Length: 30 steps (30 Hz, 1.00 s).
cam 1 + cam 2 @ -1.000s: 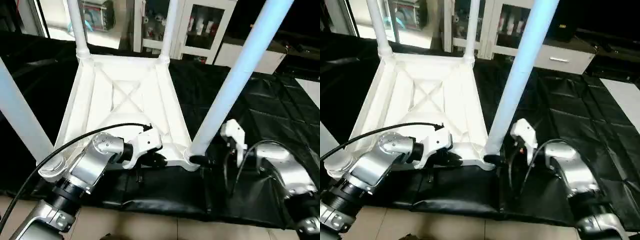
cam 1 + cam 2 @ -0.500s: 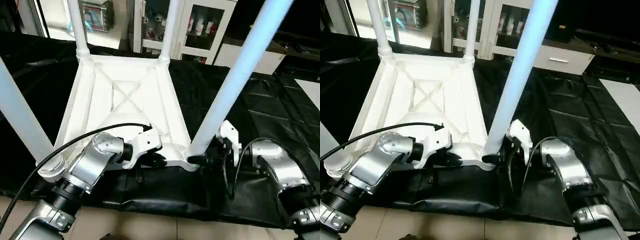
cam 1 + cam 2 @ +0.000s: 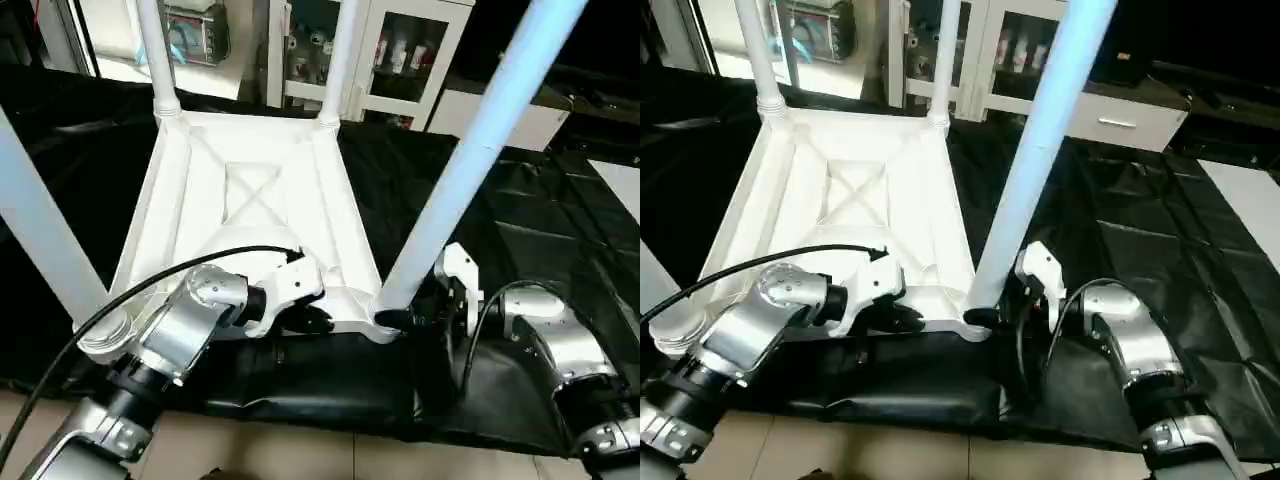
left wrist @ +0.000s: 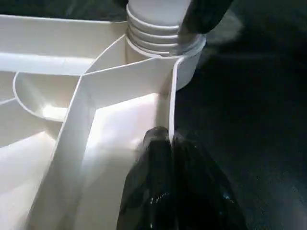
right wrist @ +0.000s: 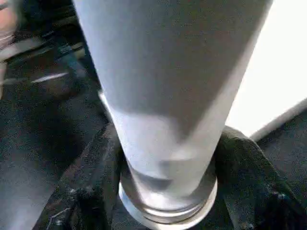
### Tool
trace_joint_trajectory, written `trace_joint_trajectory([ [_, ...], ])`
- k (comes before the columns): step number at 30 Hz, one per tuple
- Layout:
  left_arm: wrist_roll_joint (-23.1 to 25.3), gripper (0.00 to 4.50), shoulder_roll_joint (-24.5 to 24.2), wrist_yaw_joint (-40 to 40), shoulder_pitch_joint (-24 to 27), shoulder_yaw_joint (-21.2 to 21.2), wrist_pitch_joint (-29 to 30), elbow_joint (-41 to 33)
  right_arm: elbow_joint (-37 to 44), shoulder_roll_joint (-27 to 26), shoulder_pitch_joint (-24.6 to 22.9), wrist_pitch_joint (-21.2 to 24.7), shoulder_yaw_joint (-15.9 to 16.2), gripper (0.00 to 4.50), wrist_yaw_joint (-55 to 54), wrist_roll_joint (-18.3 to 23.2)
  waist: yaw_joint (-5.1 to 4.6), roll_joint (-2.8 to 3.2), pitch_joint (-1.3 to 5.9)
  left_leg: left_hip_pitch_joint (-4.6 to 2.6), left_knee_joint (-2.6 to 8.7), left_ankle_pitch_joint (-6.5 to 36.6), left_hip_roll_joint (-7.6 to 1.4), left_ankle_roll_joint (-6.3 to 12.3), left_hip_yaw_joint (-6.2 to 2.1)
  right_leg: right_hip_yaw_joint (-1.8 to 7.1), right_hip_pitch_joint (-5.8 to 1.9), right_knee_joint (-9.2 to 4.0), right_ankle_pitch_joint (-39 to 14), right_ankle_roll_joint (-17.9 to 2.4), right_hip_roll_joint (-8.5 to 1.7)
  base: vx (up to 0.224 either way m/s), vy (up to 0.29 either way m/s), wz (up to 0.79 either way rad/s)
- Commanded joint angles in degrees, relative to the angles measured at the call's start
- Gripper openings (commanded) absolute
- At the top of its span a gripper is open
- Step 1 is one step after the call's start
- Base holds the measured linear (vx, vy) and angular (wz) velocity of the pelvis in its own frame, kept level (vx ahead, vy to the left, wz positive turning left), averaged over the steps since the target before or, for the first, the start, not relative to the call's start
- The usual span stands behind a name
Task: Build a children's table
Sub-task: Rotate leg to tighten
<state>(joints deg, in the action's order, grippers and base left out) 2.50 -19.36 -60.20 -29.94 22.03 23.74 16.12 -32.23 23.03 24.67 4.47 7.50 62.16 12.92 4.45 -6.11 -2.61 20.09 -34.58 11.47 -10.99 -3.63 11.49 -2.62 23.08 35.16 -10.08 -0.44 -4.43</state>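
Note:
The children's table lies upside down on a black mat, its white X-ribbed top (image 3: 250, 190) facing up with four white legs standing in the corner sockets. My left gripper (image 3: 315, 322) is at the near edge, its black fingers (image 4: 158, 182) shut on the thin rim wall beside the near right socket (image 4: 187, 62). My right gripper (image 3: 405, 320) is at the foot of the near right leg (image 3: 470, 140). Its fingers (image 5: 96, 172) press against both sides of that leg just above the socket. The near left leg (image 3: 40, 240) rises beside my left forearm.
The black mat (image 3: 540, 200) covers the work surface, with tiled floor (image 3: 300, 450) at its near edge. A black cable (image 3: 150, 275) arcs over my left arm. Glass-door cabinets (image 3: 400, 50) stand behind the two far legs (image 3: 340, 50).
My right gripper has stayed at the foot of the near right leg and its fingers have come in round it. The left gripper has stayed on the rim.

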Motion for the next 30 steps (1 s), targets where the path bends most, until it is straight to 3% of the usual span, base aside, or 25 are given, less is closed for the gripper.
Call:
trace_joint_trajectory([
  [1,-0.7,0.00,4.5,6.6,-1.9,-2.2,1.5,2.8,-2.8,-1.9,-0.4,2.8,-0.4,2.43,-9.2,-3.1,-0.62,0.10,2.62,-0.70,4.54,16.3,-2.45,-0.64,-1.48,2.01,-1.56,-5.24,-24.5,-9.2,-3.81,0.000,0.000,0.00],
  [3,-0.6,0.00,6.9,10.5,-3.5,-3.7,2.7,5.0,-3.2,-4.0,0.0,4.2,-1.7,2.43,-15.1,-3.6,-1.12,-0.12,2.86,-0.63,4.58,16.5,-2.33,-1.49,-1.71,1.98,-1.59,-5.44,-25.9,-7.8,-3.88,0.000,0.000,0.00],
  [5,-0.2,0.00,10.0,15.6,-5.8,-5.2,4.6,8.2,-3.8,-7.8,0.8,5.7,-3.7,2.43,-25.0,-4.3,-1.52,-0.11,2.88,-0.32,4.55,16.1,-2.19,-1.25,-1.81,1.91,-1.58,-5.65,-26.4,-7.0,-3.93,0.000,0.000,0.00],
  [6,-0.2,0.00,10.0,15.6,-5.8,-5.2,4.6,8.2,-3.8,-7.8,0.8,5.7,-3.7,2.43,-25.0,-4.3,-1.66,-0.15,2.88,-0.25,4.56,16.0,-2.16,-1.26,-1.81,1.91,-1.58,-5.63,-26.5,-6.8,-3.89,0.000,0.000,0.00],
  [7,0.2,0.00,12.5,19.6,-7.8,-6.1,5.2,11.4,-4.7,-11.1,1.7,5.8,-4.7,2.42,-32.1,-5.1,-2.00,0.25,2.88,-0.29,4.55,16.2,-2.04,-1.29,-1.80,1.91,-1.39,-5.82,-26.7,-6.5,-3.82,0.000,0.000,0.00],
  [8,0.5,0.00,13.9,22.1,-9.0,-6.5,5.0,13.4,-5.2,-12.8,2.2,5.5,-4.7,2.39,-35.8,-6.0,-2.33,0.18,2.97,-0.30,4.54,16.3,-1.95,-1.67,-1.88,1.82,-1.28,-5.84,-26.9,-6.2,-3.76,0.000,0.000,0.00],
  [10,1.1,0.00,16.1,26.9,-11.2,-7.5,3.6,17.3,-6.7,-15.7,3.4,4.9,-4.3,2.28,-41.3,-7.5,-2.54,0.46,3.13,-0.19,4.55,15.7,-1.92,-1.63,-1.89,1.89,-1.31,-5.70,-24.8,-6.4,-3.72,0.000,0.000,0.00],
  [12,1.7,0.00,17.8,31.0,-12.9,-8.3,1.9,20.3,-8.4,-18.0,4.5,4.2,-4.1,2.18,-45.0,-8.3,-2.55,0.35,3.23,-0.21,4.48,15.1,-1.87,-1.11,-1.74,1.91,-1.40,-5.57,-21.8,-7.0,-3.57,0.000,0.000,0.00],
  [13,1.7,0.00,17.8,31.0,-12.9,-8.3,1.9,20.3,-8.4,-18.0,4.5,4.2,-4.1,2.16,-45.0,-8.3,-2.40,0.27,3.37,-0.30,4.41,14.1,-1.94,-0.43,-1.62,1.97,-1.54,-5.16,-18.4,-7.9,-3.55,0.000,0.000,0.00],
  [19,2.2,0.00,18.6,34.3,-15.5,-9.5,-0.8,24.4,-10.0,-20.8,6.4,2.2,-5.5,2.11,-48.4,-9.0,-2.00,0.05,3.49,-0.08,4.19,9.8,-1.86,2.07,-1.24,2.13,-2.01,-4.45,-11.7,-9.8,-3.62,0.000,0.000,0.00],
  [21,2.4,0.00,17.8,33.8,-15.1,-9.2,-1.3,24.4,-8.5,-20.5,6.3,1.3,-6.4,2.11,-46.1,-7.3,-1.96,0.12,3.40,-0.04,4.31,9.7,-1.98,2.58,-1.27,2.07,-2.11,-4.46,-11.8,-10.0,-3.60,0.000,0.000,0.00],
  [22,2.3,0.00,17.5,33.5,-15.0,-9.2,-1.5,24.4,-7.8,-20.2,6.0,0.6,-6.4,2.11,-44.9,-6.8,-2.01,-0.16,3.34,-0.03,4.31,9.9,-2.00,2.67,-1.23,2.05,-2.10,-4.54,-12.2,-9.9,-3.59,0.000,0.000,0.00],
  [24,2.3,0.00,17.1,33.0,-14.7,-9.1,-1.9,24.2,-5.9,-19.7,5.3,0.6,-6.6,2.11,-42.3,-5.3,-1.90,0.07,3.23,-0.10,4.32,10.7,-2.01,2.65,-1.23,2.07,-2.07,-4.72,-13.8,-9.7,-3.72,0.000,0.000,0.00],
  [27,2.4,0.00,16.5,32.3,-14.4,-8.9,-2.4,24.1,-2.9,-18.8,3.9,1.1,-6.8,2.72,-39.9,-3.9,-1.77,-0.03,3.19,-0.17,4.38,11.2,-2.13,2.64,-1.26,2.08,-2.01,-4.85,-14.9,-9.3,-3.71,0.000,0.000,0.00],
  [29,2.5,0.00,15.7,31.4,-14.0,-8.6,-3.0,24.0,1.0,-17.5,2.0,2.2,-7.4,2.76,-37.4,-2.5,-1.92,-0.02,3.13,0.60,4.64,11.1,-2.08,3.06,-1.53,2.05,-2.53,-4.86,-15.4,-8.6,-3.73,0.000,0.000,0.00],
  [30,2.5,0.00,15.5,31.0,-13.8,-8.5,-3.2,23.8,2.0,-17.0,1.6,2.5,-7.6,3.08,-36.8,-2.1,-2.10,0.03,3.12,0.80,4.76,11.2,-2.11,3.09,-1.69,1.95,-2.67,-4.90,-16.0,-8.2,-3.71,0.000,0.000,0.00],
])
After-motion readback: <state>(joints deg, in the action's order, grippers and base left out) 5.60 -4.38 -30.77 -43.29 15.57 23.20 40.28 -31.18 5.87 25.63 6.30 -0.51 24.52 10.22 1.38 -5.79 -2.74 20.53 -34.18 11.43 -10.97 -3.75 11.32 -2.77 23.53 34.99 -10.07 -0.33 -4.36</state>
